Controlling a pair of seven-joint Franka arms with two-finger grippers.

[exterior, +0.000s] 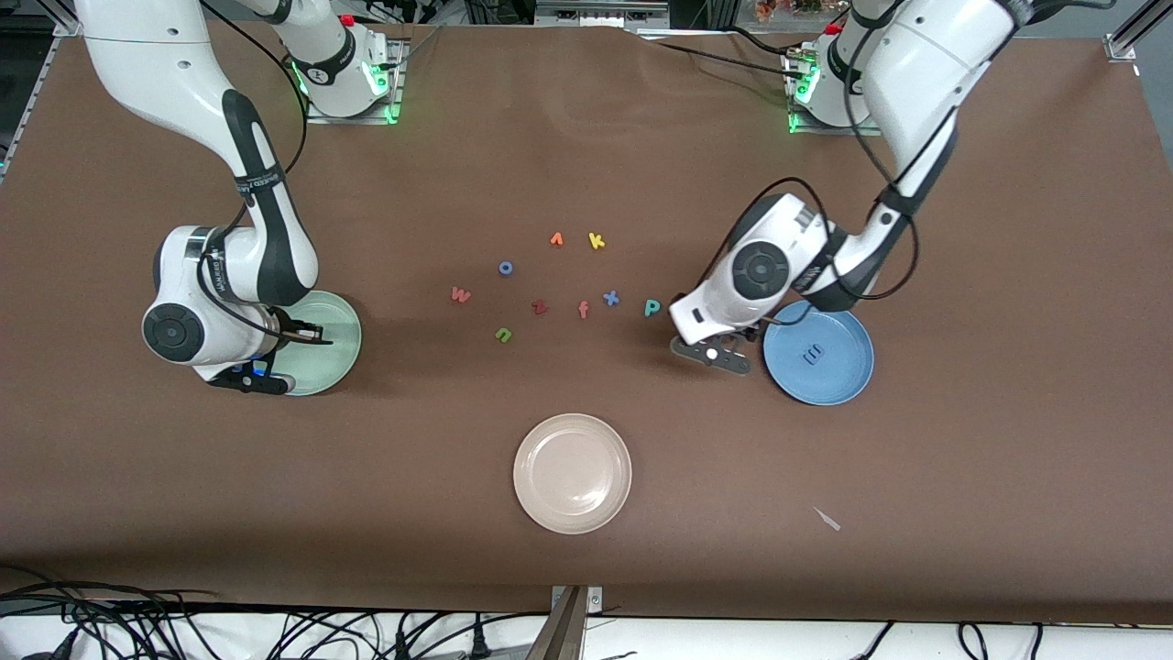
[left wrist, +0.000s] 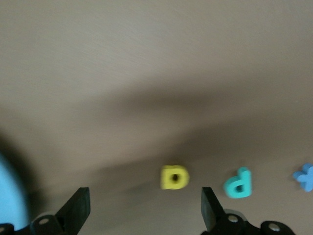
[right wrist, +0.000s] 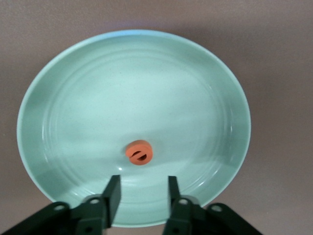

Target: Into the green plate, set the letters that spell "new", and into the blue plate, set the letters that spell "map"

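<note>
My right gripper [right wrist: 143,182] hangs open over the green plate [right wrist: 98,93], nothing between its fingers. The orange "e" [right wrist: 139,152] lies on that plate just ahead of the fingertips. In the front view this plate [exterior: 337,365] is at the right arm's end of the table. My left gripper [left wrist: 144,200] is wide open and low over the table beside the blue plate [exterior: 838,380], which holds the blue "m" [exterior: 813,353]. The yellow "a" [left wrist: 174,177] lies on the cloth ahead of the open fingers. The teal "p" [exterior: 652,308] lies close by. The green "n" [exterior: 503,335] and the red-pink "w" [exterior: 461,294] lie mid-table.
Other letters lie in the same cluster: dark red "z" [exterior: 540,306], salmon "f" [exterior: 584,310], blue "x" [exterior: 610,298], blue "o" [exterior: 505,268], yellow "k" [exterior: 597,241], an orange letter [exterior: 556,239]. A beige-white plate [exterior: 573,473] sits nearer the front camera.
</note>
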